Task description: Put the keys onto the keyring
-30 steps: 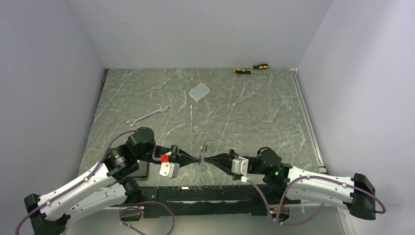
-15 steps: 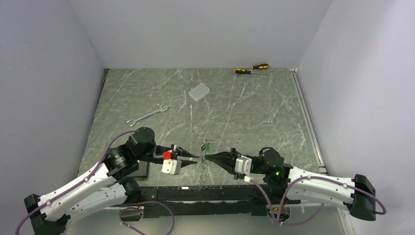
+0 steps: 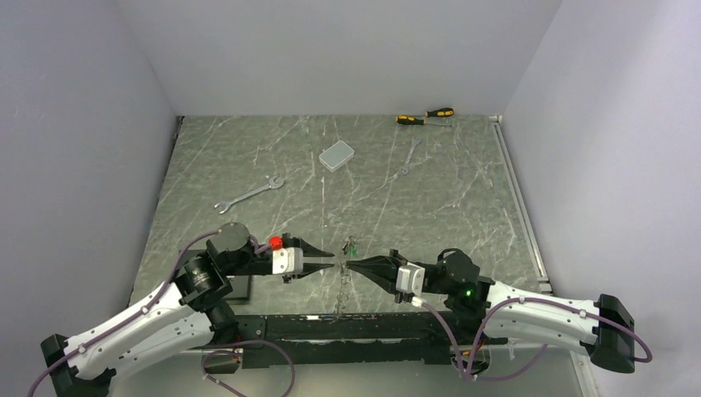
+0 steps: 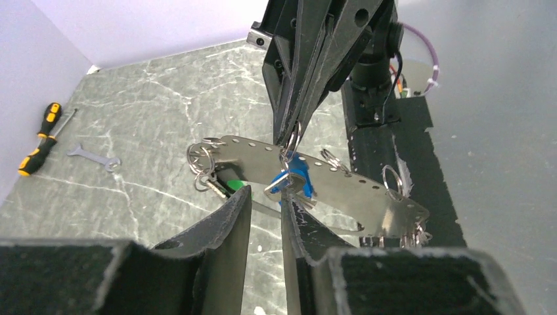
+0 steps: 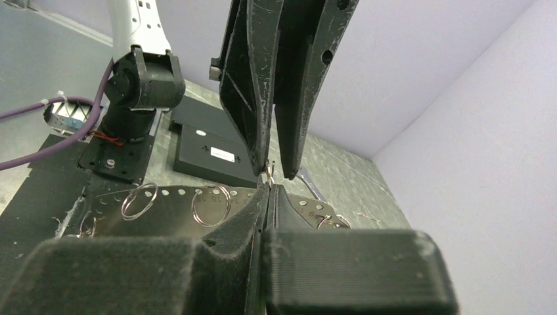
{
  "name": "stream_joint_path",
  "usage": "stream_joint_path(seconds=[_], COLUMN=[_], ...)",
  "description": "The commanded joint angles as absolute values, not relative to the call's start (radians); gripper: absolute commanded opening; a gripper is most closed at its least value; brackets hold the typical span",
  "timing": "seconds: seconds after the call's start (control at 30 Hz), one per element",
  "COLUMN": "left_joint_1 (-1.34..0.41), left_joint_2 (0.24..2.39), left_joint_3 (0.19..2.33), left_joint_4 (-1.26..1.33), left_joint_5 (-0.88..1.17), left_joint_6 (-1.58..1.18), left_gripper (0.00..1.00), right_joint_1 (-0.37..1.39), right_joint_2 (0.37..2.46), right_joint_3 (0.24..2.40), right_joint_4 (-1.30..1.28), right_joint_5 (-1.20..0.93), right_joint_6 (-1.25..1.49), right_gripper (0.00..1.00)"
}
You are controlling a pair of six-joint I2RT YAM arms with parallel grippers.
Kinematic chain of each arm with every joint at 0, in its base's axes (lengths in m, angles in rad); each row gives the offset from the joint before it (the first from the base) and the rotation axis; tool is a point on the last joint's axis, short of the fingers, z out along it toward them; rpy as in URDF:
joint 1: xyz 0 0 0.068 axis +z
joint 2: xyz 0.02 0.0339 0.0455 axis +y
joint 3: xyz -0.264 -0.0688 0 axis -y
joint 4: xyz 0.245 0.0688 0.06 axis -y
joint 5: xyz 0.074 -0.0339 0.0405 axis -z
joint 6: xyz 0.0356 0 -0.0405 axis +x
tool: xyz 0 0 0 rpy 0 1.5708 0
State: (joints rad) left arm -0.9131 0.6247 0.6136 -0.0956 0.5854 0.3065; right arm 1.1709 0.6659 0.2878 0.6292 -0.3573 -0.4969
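two-finger right tool [image 4: 289, 130] clamped on split ring [image 4: 295, 141] bearing blue key [image 4: 297, 181]; left tool [image 4: 266, 197] slightly apart, empty.

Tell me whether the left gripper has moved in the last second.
Yes. The left gripper has shifted toward the wrench and its jaws have parted, leaving a gap to the right gripper, which pinches the keyring.

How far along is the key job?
Done: blue key appears to hang from the ring pinched by the right gripper; green key lies by end rings of the keyring strip, attachment unclear. In hand: left gripper open, just short of the blue key. Left: confirm green; black key also visible beside it.
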Motion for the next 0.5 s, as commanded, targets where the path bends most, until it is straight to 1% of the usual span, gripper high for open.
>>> stream_joint_path(seconds=[0.0,0.27,0.47], left_joint_1=[-0.914,-0.92,-0.926], left_joint_2=[0.604,0.648,0.657], left_joint_3=[0.566,0.556,0.545], left_joint_4=[0.088,0.149,0.169], left_joint_5=[0.595,0.646,0.66], left_joint_6=[0.171,0.15,0.151], left_gripper=[0.28,0.22,0.23], right_joint_1=[1.166,1.167,1.166], right_joint_2=[0.664,0.671,0.668], right_joint_3=[0.308,0.31,0.307], right_joint_4=[0.698,0.699,0.697], right_joint_5=[-0.362,-0.362,-0.351], right_joint_6=[-0.492,-0.494,-0.503], right_gripper=[0.0,0.0,0.0])
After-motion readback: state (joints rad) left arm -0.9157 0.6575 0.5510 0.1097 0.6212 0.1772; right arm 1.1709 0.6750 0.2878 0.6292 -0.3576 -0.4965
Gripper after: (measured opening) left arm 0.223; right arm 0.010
